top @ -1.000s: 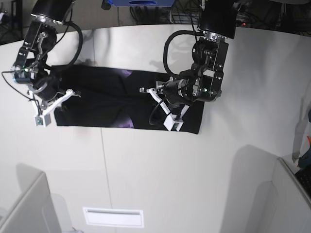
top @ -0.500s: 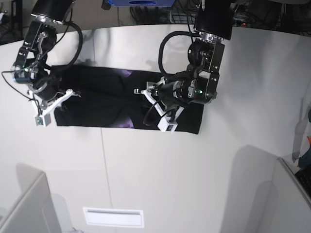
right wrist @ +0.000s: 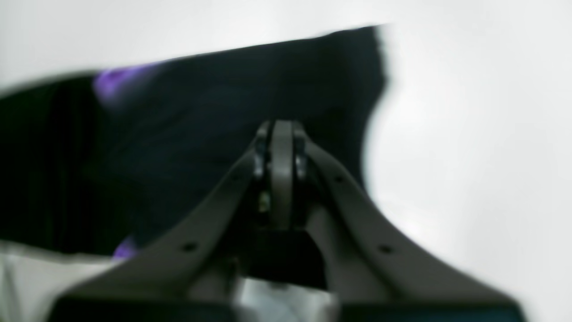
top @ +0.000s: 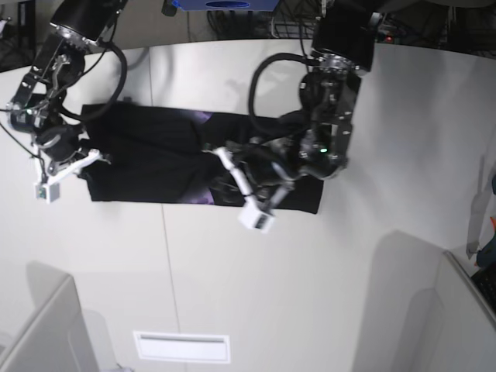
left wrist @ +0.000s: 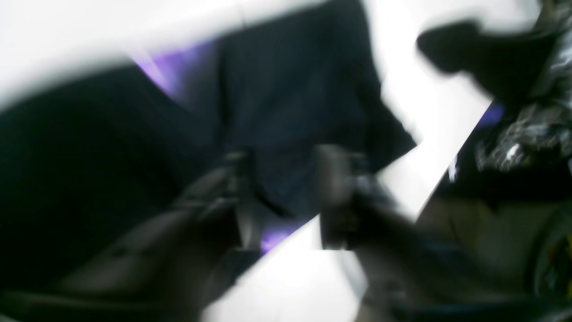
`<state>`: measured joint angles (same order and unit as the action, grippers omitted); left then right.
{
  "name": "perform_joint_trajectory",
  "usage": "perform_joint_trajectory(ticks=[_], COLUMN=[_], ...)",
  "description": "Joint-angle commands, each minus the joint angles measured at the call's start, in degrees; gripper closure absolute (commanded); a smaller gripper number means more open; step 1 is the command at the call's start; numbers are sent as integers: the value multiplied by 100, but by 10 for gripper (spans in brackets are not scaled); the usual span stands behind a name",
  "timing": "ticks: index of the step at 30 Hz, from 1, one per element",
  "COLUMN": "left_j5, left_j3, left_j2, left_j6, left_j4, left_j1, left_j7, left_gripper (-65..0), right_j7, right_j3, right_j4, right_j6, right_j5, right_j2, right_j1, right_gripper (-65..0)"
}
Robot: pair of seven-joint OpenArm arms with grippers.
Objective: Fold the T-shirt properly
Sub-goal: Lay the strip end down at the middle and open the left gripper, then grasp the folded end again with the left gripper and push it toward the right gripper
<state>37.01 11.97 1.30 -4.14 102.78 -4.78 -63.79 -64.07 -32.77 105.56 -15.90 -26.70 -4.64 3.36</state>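
The black T-shirt [top: 147, 159] lies as a long flat band across the white table, with purple print [top: 203, 117] showing at its middle. My left gripper [top: 221, 163] hovers right of the shirt's middle near its front edge. In the blurred left wrist view the gripper [left wrist: 286, 201] is open, with the shirt [left wrist: 286, 89] behind the gap. My right gripper [top: 94, 156] is at the shirt's left end. In the right wrist view it [right wrist: 281, 143] is shut, with its tips over the shirt [right wrist: 201, 103]. I cannot tell whether it pinches cloth.
The white table [top: 271, 294] has a seam [top: 167, 256] running to the front and a white slot plate [top: 180, 346]. Grey partitions stand at the front left [top: 39, 333] and front right [top: 465, 310]. Cables and a blue object [top: 225, 4] lie beyond the back edge.
My left arm has moved slightly forward and up, keeping its gripper right of the shirt's middle. My right gripper has stayed near the shirt's left edge.
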Motion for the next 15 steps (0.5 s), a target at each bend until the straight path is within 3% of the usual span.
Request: perform_joint_trajectory(ticks=[1, 4, 5, 9, 12, 15], left_j5=[-154, -154, -154, -181, -198, -207], left_j3=[-507, -1799, -2089, -2915, -3399, -3610], left_j2=[314, 797, 964, 1571, 1650, 1641], left_j6=[85, 76, 41, -504, -891, -1023], left_j4=[135, 153, 153, 21, -208, -489], left_j1=[122, 420, 473, 842, 992, 1045], left_j7=[-8, -8, 1, 36, 45, 54], left_gripper=[0, 0, 0, 0, 0, 0], right_j7=[-129, -612, -674, -683, -612, -454], right_j3=[-287, -709, -727, -771, -771, -771], right_j4=[42, -380, -556, -1549, -2358, -2806], right_j6=[12, -6, -32, -603, -630, -638], right_j5=[-77, -77, -77, -385, -429, -438], right_j2=[-41, -120, -217, -472, -604, -665], right_j1=[-182, -525, -604, -806, -964, -1043], right_gripper=[-161, -369, -390, -383, -383, -384])
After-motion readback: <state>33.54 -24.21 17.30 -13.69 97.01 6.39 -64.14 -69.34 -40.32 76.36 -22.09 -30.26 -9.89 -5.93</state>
